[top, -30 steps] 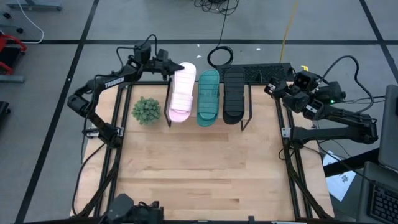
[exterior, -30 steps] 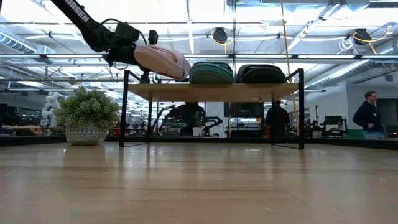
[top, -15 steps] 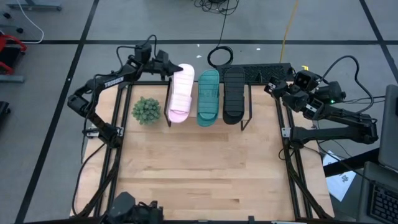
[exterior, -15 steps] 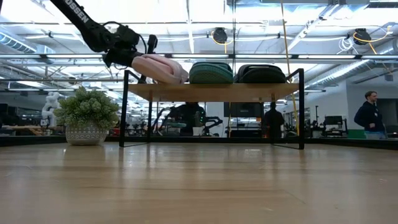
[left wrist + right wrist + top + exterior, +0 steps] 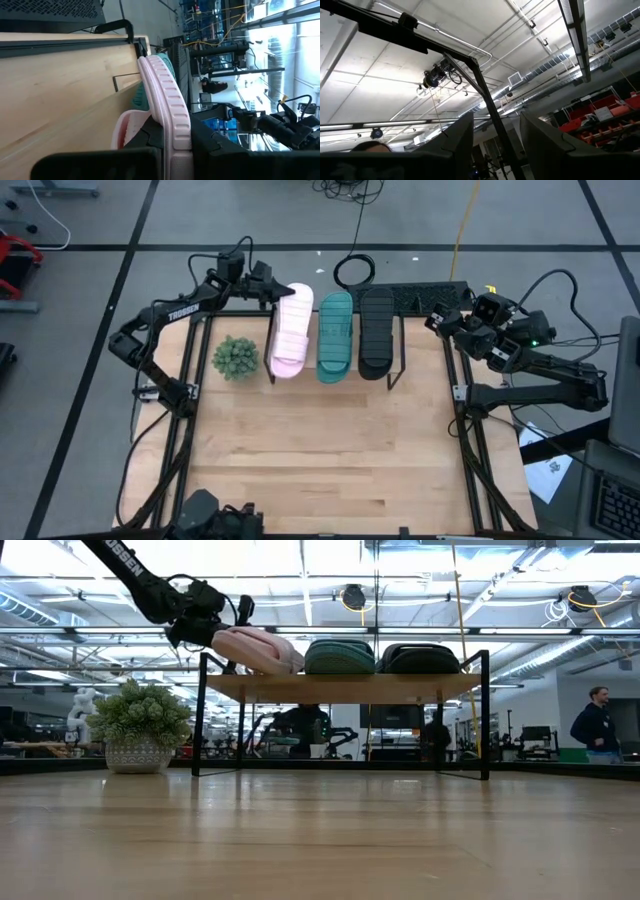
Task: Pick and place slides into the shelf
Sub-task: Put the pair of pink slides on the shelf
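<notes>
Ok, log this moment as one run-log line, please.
left claw: shut on pink slide, resting on shelf | teal slide, black slide: on shelf | right claw: open, idle beside shelf

Three slides on the shelf

The pale pink slide (image 5: 291, 330), teal green slide (image 5: 335, 336) and black slide (image 5: 376, 332) lie side by side, soles down, atop the shelf (image 5: 340, 686); the pink one's far end is clamped in the left gripper (image 5: 272, 292); shelf stands at the bench's far edge.
</notes>
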Action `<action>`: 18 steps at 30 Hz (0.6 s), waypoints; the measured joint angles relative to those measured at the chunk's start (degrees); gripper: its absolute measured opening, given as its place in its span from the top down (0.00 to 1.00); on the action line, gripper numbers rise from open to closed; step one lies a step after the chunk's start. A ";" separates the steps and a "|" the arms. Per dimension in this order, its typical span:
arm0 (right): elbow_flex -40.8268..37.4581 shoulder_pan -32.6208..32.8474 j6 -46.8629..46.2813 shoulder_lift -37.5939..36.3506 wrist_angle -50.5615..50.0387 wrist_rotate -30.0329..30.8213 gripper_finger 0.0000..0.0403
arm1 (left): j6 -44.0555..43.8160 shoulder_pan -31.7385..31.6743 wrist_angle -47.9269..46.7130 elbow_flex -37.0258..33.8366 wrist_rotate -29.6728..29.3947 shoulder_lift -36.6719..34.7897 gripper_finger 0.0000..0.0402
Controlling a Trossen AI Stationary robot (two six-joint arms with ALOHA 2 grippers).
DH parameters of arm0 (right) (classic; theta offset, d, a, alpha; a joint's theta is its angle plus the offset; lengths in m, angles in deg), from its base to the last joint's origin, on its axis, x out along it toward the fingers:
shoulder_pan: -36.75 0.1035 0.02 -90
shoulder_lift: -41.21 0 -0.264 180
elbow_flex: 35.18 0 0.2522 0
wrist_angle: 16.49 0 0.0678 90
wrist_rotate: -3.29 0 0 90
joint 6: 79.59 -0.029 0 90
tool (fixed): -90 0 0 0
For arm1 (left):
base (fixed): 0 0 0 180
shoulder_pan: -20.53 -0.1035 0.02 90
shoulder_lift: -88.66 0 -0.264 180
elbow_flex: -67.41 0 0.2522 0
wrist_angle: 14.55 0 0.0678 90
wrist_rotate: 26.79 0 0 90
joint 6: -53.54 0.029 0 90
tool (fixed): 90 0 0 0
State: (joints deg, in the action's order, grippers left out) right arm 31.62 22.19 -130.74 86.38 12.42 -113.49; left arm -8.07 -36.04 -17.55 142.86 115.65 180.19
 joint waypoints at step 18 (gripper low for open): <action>0.00 -0.02 0.87 1.13 -0.02 1.27 0.62 | 4.72 -0.05 -5.71 0.00 -0.06 0.00 0.92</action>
State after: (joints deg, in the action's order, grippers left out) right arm 31.62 22.16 -129.87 87.51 12.40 -112.22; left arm -3.35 -36.09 -23.26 142.86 115.59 180.19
